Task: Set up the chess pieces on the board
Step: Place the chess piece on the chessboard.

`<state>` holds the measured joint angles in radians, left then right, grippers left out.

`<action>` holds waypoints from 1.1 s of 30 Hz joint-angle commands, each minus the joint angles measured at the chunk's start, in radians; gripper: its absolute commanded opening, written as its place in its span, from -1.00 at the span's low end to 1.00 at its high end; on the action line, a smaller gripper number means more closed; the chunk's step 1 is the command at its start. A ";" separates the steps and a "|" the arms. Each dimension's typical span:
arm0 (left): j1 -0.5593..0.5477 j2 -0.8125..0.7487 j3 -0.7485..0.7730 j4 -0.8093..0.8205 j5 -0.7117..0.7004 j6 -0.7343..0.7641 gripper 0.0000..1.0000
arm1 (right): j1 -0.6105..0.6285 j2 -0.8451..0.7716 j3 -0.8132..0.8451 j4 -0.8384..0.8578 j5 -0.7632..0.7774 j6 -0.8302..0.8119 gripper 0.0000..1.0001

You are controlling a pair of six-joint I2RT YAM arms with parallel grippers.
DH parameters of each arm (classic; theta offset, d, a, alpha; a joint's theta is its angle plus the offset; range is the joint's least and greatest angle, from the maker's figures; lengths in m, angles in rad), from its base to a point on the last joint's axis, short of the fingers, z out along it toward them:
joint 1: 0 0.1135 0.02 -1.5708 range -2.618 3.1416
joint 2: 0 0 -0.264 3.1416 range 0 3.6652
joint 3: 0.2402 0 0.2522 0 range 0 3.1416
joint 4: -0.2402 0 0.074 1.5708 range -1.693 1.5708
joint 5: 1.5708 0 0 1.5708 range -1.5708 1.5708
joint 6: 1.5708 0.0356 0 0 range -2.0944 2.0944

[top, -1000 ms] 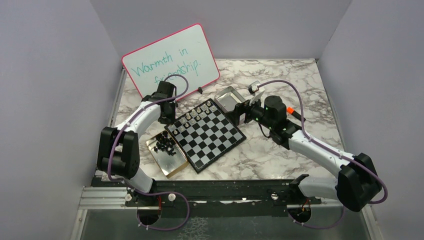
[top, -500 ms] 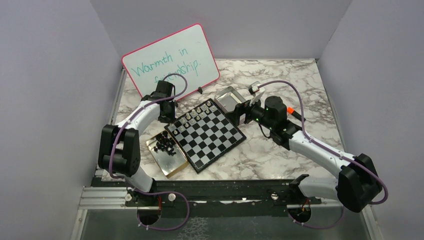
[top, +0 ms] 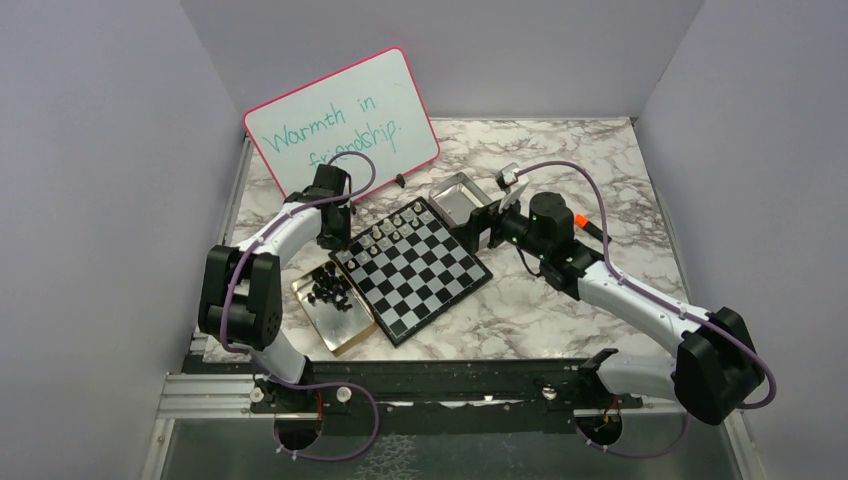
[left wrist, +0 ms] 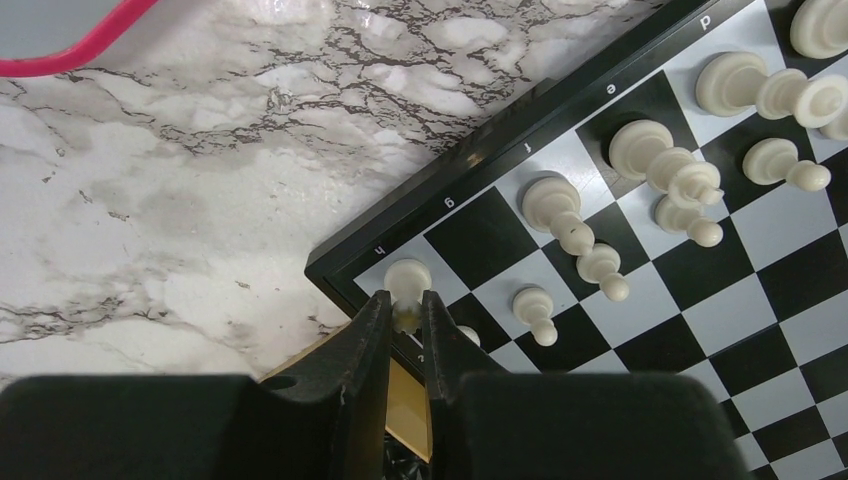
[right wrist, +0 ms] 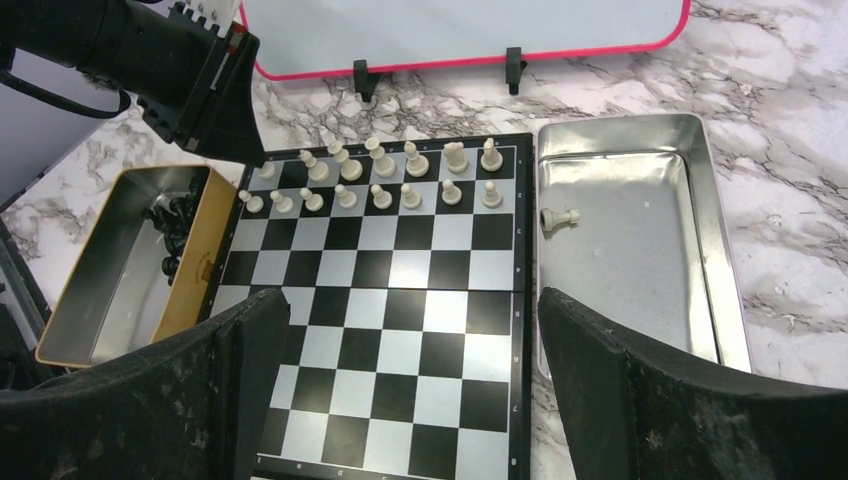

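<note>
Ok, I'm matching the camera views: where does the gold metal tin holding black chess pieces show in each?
Top external: the gold metal tin, lower left, beside the glossy black-and-white chessboard.
Left wrist: only a gold sliver, bottom centre, behind the left end effector.
Right wrist: left edge, beside the board.
Shared landmark: the chessboard.

You've got a whiteboard [top: 342,120] propped at the marble desk's [top: 600,170] far-left corner, a silver tin [top: 455,197] mid-desk toward the far edge, and a gold tin [top: 345,325] by the left edge.
</note>
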<state>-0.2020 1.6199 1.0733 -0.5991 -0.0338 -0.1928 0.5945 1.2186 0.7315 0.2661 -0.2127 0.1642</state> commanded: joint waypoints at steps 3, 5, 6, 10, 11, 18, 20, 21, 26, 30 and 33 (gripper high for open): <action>0.007 -0.009 -0.022 0.008 -0.012 0.015 -0.65 | 0.004 -0.002 0.001 0.017 -0.034 -0.009 1.00; 0.006 -0.011 -0.028 0.008 -0.016 0.015 -0.59 | 0.005 -0.002 0.004 0.015 -0.045 -0.015 1.00; 0.007 -0.012 -0.031 0.008 -0.017 0.015 -0.54 | 0.004 -0.002 0.005 0.013 -0.049 -0.015 1.00; 0.007 -0.008 -0.035 0.009 -0.012 0.014 -0.43 | 0.005 -0.002 0.006 0.013 -0.054 -0.018 1.00; 0.007 -0.009 -0.035 0.008 -0.012 0.015 -0.39 | 0.004 -0.001 0.005 0.013 -0.054 -0.018 1.00; 0.007 -0.056 -0.025 0.009 -0.001 0.008 -0.26 | 0.004 -0.002 0.003 0.007 -0.011 0.010 1.00; 0.007 -0.073 -0.016 0.009 0.014 0.003 -0.21 | 0.005 -0.006 -0.001 0.006 0.009 0.019 1.00; 0.006 -0.084 -0.011 0.009 0.017 0.001 -0.19 | 0.004 -0.007 -0.002 0.004 0.022 0.024 1.00; 0.007 -0.162 0.016 0.010 0.028 0.000 -0.06 | 0.004 -0.019 -0.003 -0.006 0.078 0.044 1.00; 0.007 -0.240 0.031 0.028 0.046 0.012 0.00 | 0.004 -0.012 -0.001 -0.016 0.140 0.082 1.00; 0.007 -0.311 0.013 0.077 0.126 0.018 0.08 | 0.004 0.017 0.020 -0.029 0.184 0.110 0.99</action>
<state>-0.2020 1.4132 1.0695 -0.5854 -0.0090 -0.1909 0.5945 1.2190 0.7315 0.2546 -0.1253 0.2222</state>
